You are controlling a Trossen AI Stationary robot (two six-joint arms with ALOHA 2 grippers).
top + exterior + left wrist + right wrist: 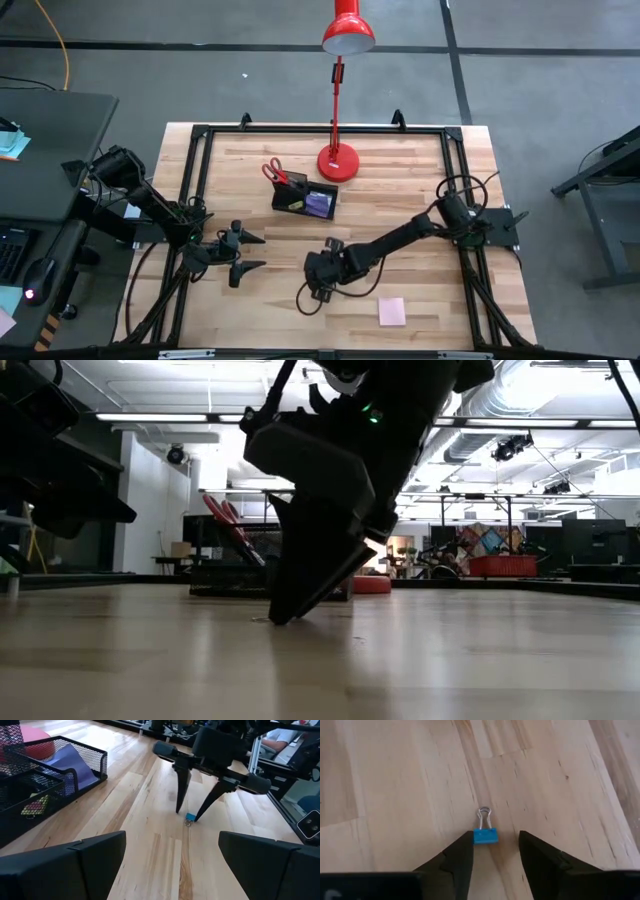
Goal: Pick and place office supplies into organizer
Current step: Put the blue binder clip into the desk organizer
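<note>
Organizer (304, 200) holds scissors (274, 174), purple pad (320, 203), perhaps more; right tool (496, 851) open.

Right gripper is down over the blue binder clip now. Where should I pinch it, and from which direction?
Pinch the blue body of the binder clip, not its wire loops. It lies flat on the bare table, so come straight down. The right gripper is open, one finger on each side of the body; closing across that width looks best.

no text, label or number can be read.
</note>
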